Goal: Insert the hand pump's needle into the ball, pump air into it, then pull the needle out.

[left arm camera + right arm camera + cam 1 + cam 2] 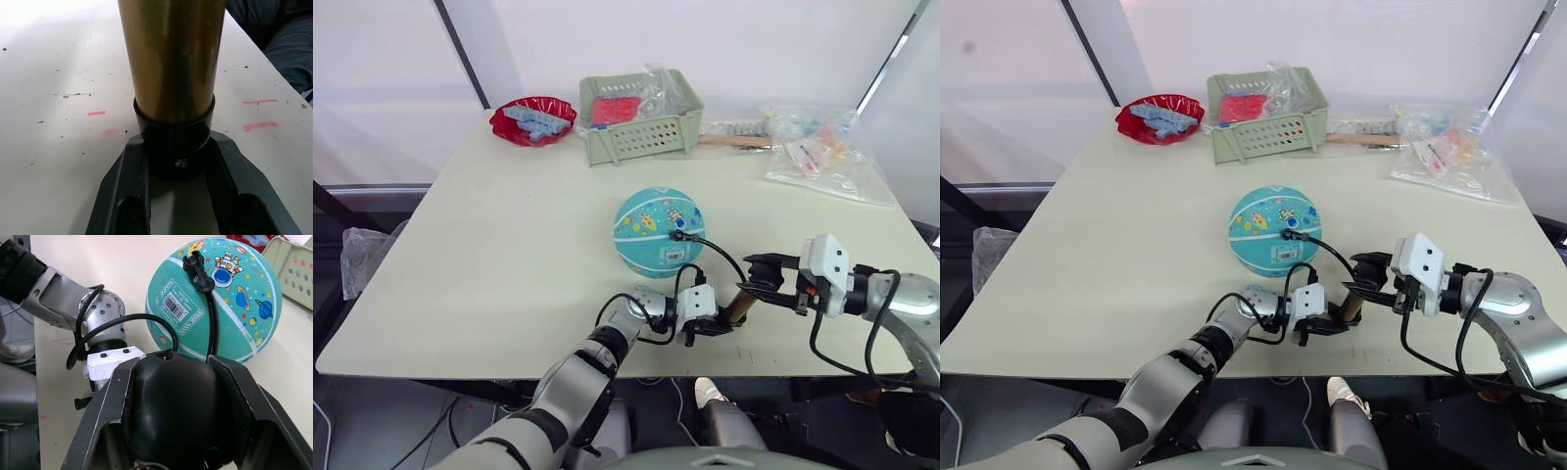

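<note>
With the needle fitting [198, 268] already seated on the upper face of the ball [658, 231], which sits just below the middle of the head views, the pumping step looks to be in hand. Lower centre, the left gripper [713, 318] clamps the black base cap of the hand pump [172, 63], its fingers [122, 196] flanking the cap. Just right of it, the right gripper [756, 279] clenches around the black handle [176, 406]. My judgement: the next move calls for the right arm to stroke the handle along the cylinder's axis while the left keeps the body fixed. Counted: one ball, one pump, one hose [720, 253], two grippers.
</note>
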### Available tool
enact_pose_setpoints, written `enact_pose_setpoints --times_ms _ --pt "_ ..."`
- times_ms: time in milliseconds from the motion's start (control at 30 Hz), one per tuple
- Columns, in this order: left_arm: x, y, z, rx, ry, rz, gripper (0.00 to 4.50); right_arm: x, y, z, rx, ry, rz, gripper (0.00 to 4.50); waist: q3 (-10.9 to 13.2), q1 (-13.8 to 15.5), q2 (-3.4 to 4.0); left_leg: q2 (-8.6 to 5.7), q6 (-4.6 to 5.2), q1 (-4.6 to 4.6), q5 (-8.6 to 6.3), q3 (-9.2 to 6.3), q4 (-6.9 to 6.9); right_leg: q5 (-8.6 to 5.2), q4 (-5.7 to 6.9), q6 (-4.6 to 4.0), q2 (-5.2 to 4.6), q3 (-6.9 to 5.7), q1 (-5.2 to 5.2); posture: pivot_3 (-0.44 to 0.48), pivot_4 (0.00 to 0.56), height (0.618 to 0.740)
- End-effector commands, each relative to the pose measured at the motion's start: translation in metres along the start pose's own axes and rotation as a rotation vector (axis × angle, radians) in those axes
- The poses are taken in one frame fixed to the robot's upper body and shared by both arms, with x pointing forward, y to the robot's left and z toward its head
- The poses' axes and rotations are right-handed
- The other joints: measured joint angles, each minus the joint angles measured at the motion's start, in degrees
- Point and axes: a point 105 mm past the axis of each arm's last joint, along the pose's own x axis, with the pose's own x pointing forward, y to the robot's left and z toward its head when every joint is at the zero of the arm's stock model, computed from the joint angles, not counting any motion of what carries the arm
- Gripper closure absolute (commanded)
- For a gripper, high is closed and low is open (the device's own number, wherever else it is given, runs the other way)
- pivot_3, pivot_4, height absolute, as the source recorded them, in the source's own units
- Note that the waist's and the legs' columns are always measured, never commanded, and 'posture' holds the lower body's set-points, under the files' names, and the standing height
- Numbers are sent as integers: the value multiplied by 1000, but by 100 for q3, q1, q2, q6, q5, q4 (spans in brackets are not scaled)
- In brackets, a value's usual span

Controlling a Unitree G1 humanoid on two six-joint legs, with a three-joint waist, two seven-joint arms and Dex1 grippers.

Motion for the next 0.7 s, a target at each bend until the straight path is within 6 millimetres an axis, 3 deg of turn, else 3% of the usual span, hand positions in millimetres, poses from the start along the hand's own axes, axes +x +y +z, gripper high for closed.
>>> enact_pose_setpoints --times_ms 33,100,200,300,500,700 --pt "-7 -34 -46 -120 157 -96 3419 -12 -12 -1 5 53 -41 2845 15 7 13 -1 0 -1 0 0 0 0 -1 0 -2 0 0 0 150 736" --pt "-7 -34 -46 -121 157 -98 3419 -19 -17 18 -23 31 -35 2845 26 29 30 -3 0 -9 0 0 -1 0 -3 0 -4 -1 -7 0 150 736" --pt "-6 -35 -46 -122 156 -100 3419 -35 -25 64 -71 -32 -25 2845 72 75 76 -10 0 -23 0 3 -2 0 -6 1 1 -2 -15 0 150 736" --pt "-5 -36 -46 -122 155 -103 3419 -46 -27 92 -86 -55 -15 2845 93 110 99 -18 0 -46 0 10 0 1 -8 3 4 3 -36 0 150 736" --pt "-4 -37 -46 -120 153 -105 3419 -69 -32 133 -129 -74 -25 2845 89 112 120 -17 1 -89 1 3 3 2 -11 4 6 -3 -75 0 150 736" --pt "-3 -37 -46 -119 154 -105 3419 -86 -33 158 -140 -85 -33 2845 88 113 125 -16 1 -97 1 1 4 2 -11 4 7 -4 -83 0 150 736"
